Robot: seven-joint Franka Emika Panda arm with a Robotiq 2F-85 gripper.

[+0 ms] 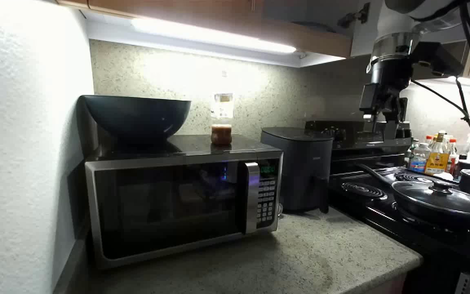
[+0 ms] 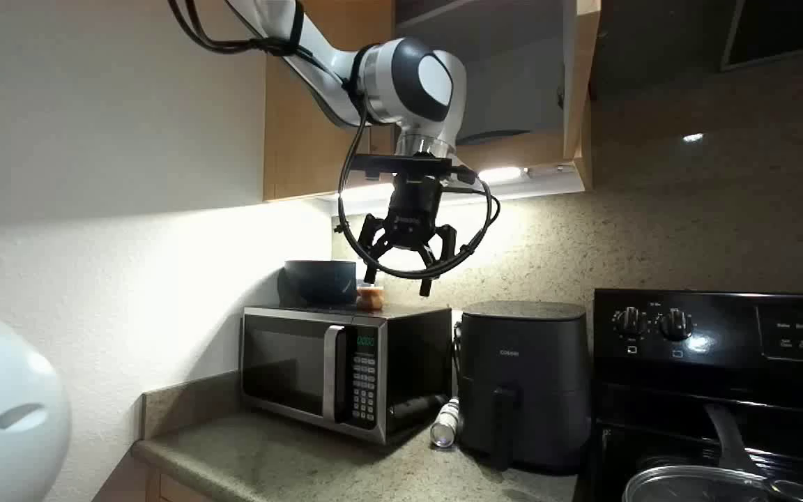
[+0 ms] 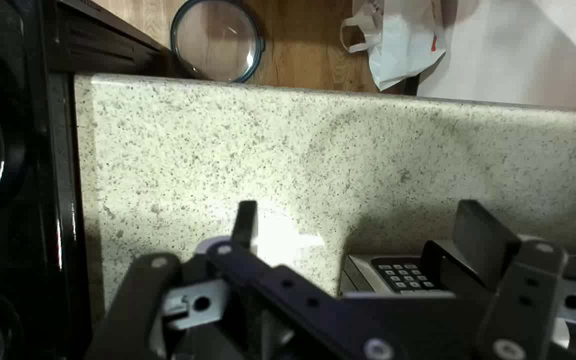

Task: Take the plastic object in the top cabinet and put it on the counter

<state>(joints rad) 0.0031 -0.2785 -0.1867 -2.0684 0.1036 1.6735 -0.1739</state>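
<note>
The plastic object (image 1: pixel 315 27) shows as a low grey-blue curved rim inside the top cabinet (image 1: pixel 218 14); most of it is hidden by the shelf edge. Its rim also shows in an exterior view (image 2: pixel 492 136) behind the arm, in the open cabinet (image 2: pixel 321 164). The speckled counter (image 1: pixel 312 249) also shows in an exterior view (image 2: pixel 290 464) and in the wrist view (image 3: pixel 248 145). My gripper (image 2: pixel 399 282) is open and empty, pointing down below the cabinet's level and above the microwave's height. Its spread fingers show in an exterior view (image 1: pixel 383 124) and in the wrist view (image 3: pixel 357 207).
A microwave (image 1: pixel 169 212) carries a dark bowl (image 1: pixel 137 118) and a small jar (image 1: pixel 221 134). A black air fryer (image 2: pixel 523 390) stands beside it. The stove (image 1: pixel 361 192) holds a lidded pan (image 1: pixel 443 200). An open cabinet door (image 2: pixel 578 77) juts out right of the arm.
</note>
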